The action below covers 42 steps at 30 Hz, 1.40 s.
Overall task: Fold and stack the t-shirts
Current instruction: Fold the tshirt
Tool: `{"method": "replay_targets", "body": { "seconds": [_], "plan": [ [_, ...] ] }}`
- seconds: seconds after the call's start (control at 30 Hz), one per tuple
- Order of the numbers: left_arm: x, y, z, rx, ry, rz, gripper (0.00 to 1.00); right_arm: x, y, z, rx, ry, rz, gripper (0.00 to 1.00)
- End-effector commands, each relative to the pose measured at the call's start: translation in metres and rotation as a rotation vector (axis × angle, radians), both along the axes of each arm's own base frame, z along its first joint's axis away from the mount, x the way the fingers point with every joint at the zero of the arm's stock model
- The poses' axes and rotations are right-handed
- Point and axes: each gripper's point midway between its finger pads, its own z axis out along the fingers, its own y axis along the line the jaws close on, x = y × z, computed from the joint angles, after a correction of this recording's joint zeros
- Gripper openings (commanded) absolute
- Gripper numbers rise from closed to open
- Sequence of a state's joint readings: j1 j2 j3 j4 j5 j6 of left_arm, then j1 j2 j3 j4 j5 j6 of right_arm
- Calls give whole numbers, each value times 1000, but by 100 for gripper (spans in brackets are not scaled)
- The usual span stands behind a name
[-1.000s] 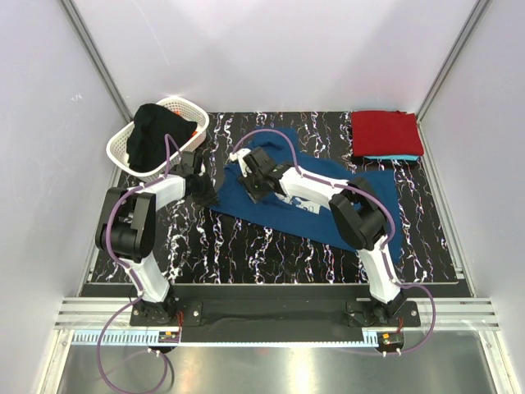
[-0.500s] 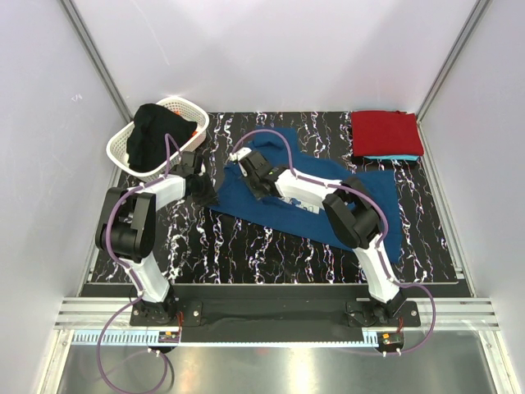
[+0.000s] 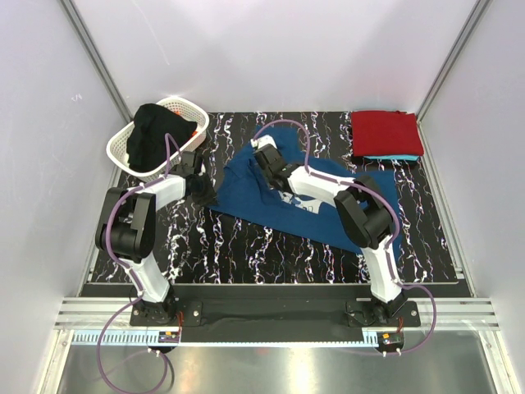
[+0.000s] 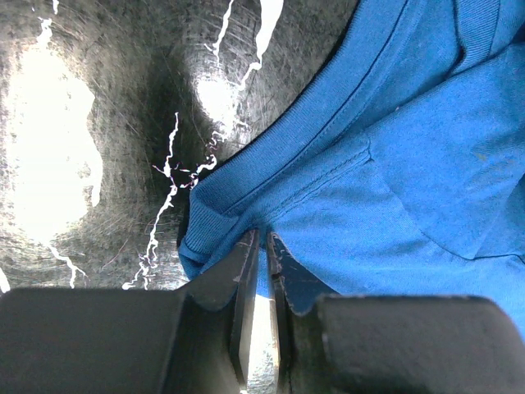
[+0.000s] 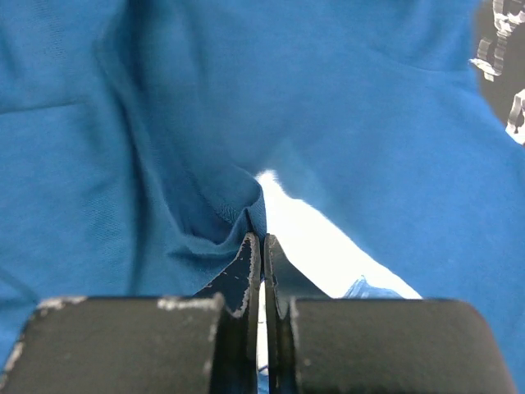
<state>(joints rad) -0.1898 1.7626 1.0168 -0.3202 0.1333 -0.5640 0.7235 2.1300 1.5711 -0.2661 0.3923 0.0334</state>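
A navy blue t-shirt (image 3: 279,197) with a small white chest print lies spread and rumpled on the marbled black mat. My left gripper (image 3: 205,193) is shut on the shirt's left edge, pinching a ribbed hem (image 4: 246,217) just above the mat. My right gripper (image 3: 264,156) is shut on a fold of the same shirt (image 5: 205,164) near its white print. A folded red t-shirt (image 3: 385,131) lies on a turquoise one (image 3: 394,157) at the back right corner.
A white lattice basket (image 3: 123,148) at the back left holds dark black cloth (image 3: 156,135). The mat (image 3: 246,254) ends at a metal rail in front, and white walls close in on three sides.
My right gripper has moved to the right and farther back with the shirt fold, pulling the cloth that way. The left gripper has stayed in place.
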Motion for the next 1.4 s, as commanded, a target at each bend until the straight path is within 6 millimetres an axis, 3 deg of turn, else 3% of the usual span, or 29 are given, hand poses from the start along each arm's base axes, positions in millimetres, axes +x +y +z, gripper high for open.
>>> {"method": "replay_targets", "body": {
  "seconds": [0.0,0.33,0.7,0.8,1.03,1.2,1.37],
  "plan": [
    [-6,18,-6,94,12,12,17,14,-16,38,56,-101,-110,0],
    [-6,20,-6,101,14,16,17,20,-59,34,81,-93,-240,0],
    [-8,23,-8,119,21,17,17,39,-80,23,82,-91,-269,0],
    [-9,25,-9,129,29,21,17,37,-80,22,89,-84,-275,0],
    [-16,27,-3,133,24,36,17,9,-80,15,238,-15,-377,4],
    [-23,29,-2,130,28,43,17,4,-79,15,298,1,-426,23],
    [-30,30,2,131,20,44,17,8,-64,42,375,-8,-390,33]
  ]
}}
